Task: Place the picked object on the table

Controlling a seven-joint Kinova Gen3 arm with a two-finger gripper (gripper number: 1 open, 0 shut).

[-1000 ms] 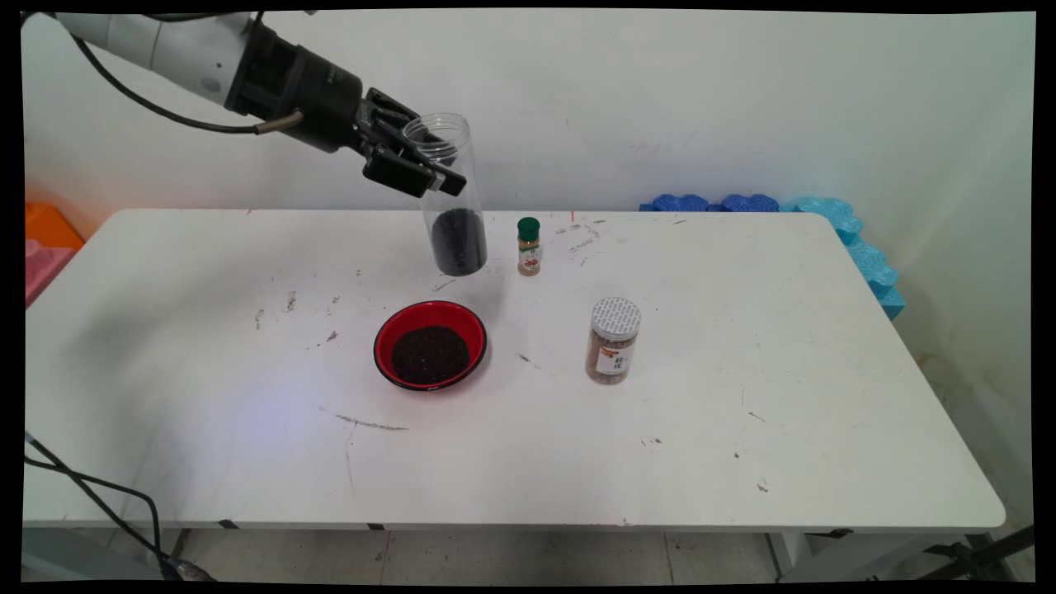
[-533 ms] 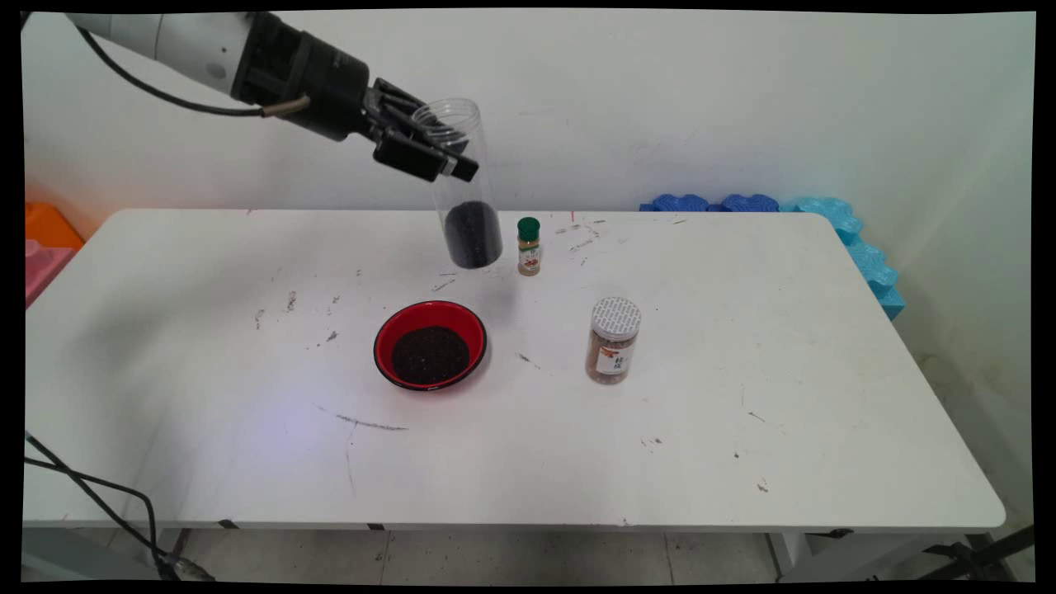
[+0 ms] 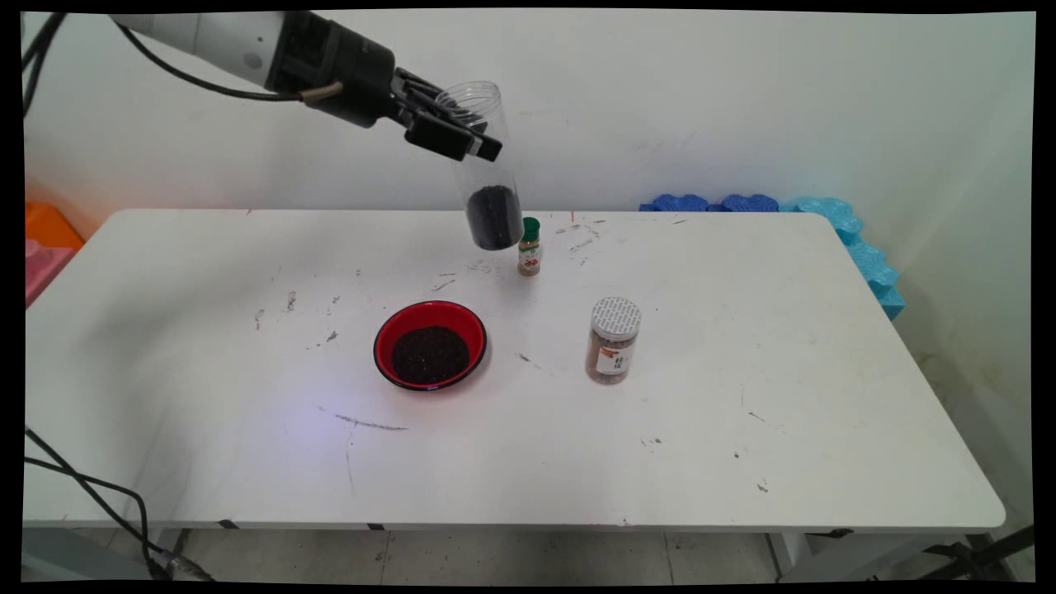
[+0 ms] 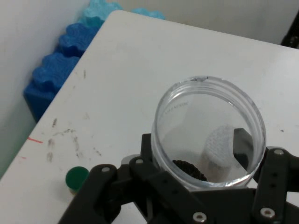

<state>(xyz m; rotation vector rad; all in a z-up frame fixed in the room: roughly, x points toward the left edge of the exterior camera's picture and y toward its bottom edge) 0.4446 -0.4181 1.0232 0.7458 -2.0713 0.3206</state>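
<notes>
Black two-finger gripper [image 3: 462,136], clamped on the upper part of a clear plastic jar [image 3: 487,169] with dark grains at its bottom, held tilted in the air above the white table [image 3: 742,396]. Behind and right of a red bowl of dark grains [image 3: 430,344]. Just beside: small green-capped spice bottle [image 3: 529,246]. Right of bowl: silver-lidded jar of brown powder [image 3: 613,340].

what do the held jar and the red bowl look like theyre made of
Held jar: likely clear plastic; you see the dark grains and the wall through it, and its rim is threaded. Gripper is shut on it.
Red bowl: glossy red with a black rim, possibly plastic or lacquered; the look leaves it open.
</notes>
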